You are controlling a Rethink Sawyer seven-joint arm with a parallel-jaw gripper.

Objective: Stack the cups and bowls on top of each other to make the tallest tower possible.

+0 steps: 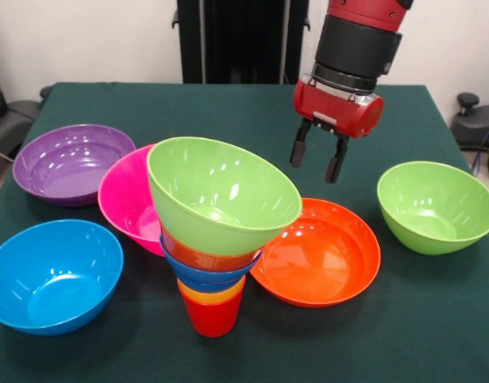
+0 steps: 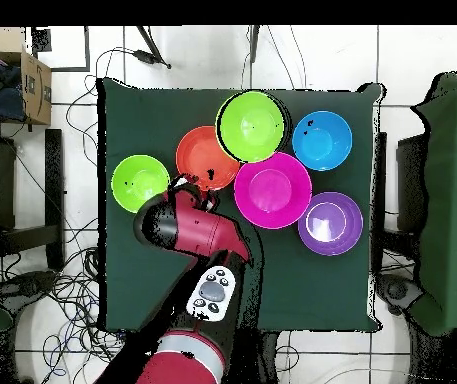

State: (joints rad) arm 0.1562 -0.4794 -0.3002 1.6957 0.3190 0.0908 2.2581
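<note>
The tower [image 1: 216,239] stands upright at the table's [image 1: 228,104] front, its lime top bowl [image 1: 222,194] tilted, hiding part of the pink bowl [image 1: 126,199]. Above the large orange-red bowl [image 1: 324,251], the gripper [image 1: 317,159] hangs open, empty.

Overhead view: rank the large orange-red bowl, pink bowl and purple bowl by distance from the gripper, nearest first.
1. Large orange-red bowl: the gripper hangs at its rim.
2. Pink bowl: further right, mid-table.
3. Purple bowl: farthest, by the right edge.
</note>
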